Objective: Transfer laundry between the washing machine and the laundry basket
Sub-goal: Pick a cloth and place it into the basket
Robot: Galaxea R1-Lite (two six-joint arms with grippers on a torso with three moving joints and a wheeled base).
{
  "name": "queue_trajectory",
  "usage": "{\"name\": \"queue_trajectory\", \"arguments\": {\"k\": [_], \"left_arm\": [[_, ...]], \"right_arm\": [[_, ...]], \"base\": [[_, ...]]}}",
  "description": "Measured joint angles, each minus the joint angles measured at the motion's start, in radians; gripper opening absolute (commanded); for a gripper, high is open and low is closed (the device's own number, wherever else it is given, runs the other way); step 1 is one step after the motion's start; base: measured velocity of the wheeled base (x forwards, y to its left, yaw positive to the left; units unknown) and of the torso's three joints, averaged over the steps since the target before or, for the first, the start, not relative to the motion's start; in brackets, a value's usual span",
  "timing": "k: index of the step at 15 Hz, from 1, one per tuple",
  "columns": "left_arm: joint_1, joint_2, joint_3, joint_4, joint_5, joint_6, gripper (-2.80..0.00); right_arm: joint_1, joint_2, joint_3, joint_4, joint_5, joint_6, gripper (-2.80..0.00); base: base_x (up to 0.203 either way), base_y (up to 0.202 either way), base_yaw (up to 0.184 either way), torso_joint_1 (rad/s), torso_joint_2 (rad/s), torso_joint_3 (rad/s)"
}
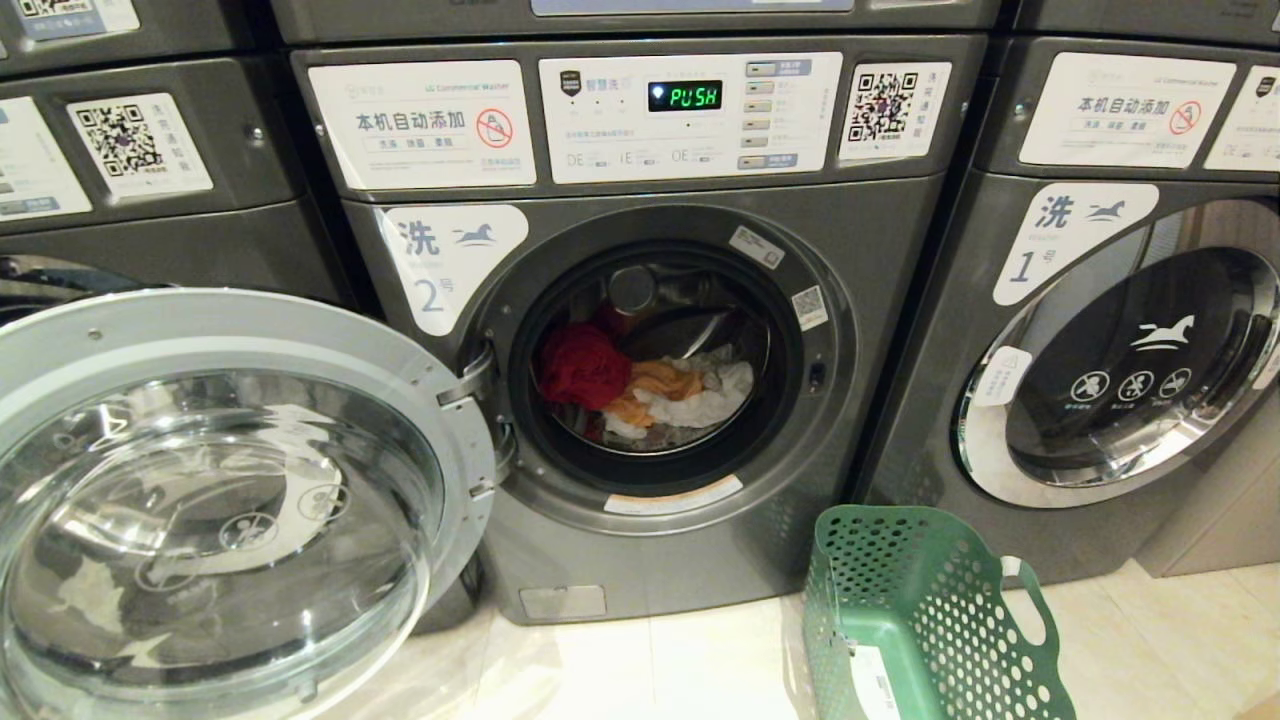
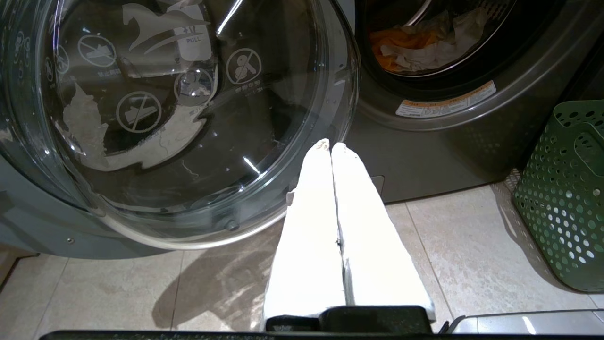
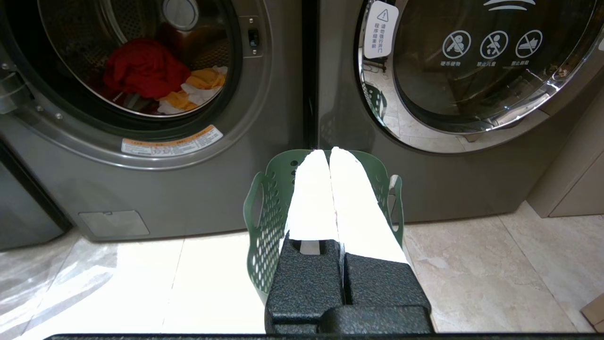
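- Swung wide at lower left of the head view, the door (image 1: 215,500) leaves the washing machine (image 1: 640,400) open; the laundry (image 1: 640,385) lies in the drum, and the laundry basket (image 1: 925,610) at lower right looks empty.
- Left wrist view: left hand (image 2: 330,146), fingers together, empty, centre frame.
- Right wrist view: right hand (image 3: 329,152), fingers together, empty, before the basket; nothing transferred yet.

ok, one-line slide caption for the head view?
Washing machine 2 with door swung open, red, orange and white laundry in the drum, empty green laundry basket on the floor.
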Motion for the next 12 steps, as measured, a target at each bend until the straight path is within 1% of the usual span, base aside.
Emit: {"name": "queue_trajectory", "arguments": {"k": [12], "left_arm": [[0.0, 0.0, 0.0, -0.002, -0.002, 0.004, -2.8]], "right_arm": [[0.0, 0.0, 0.0, 0.0, 0.0, -0.002, -2.8]], "base": [[0.0, 0.0, 0.0, 0.0, 0.0, 0.0]]}}
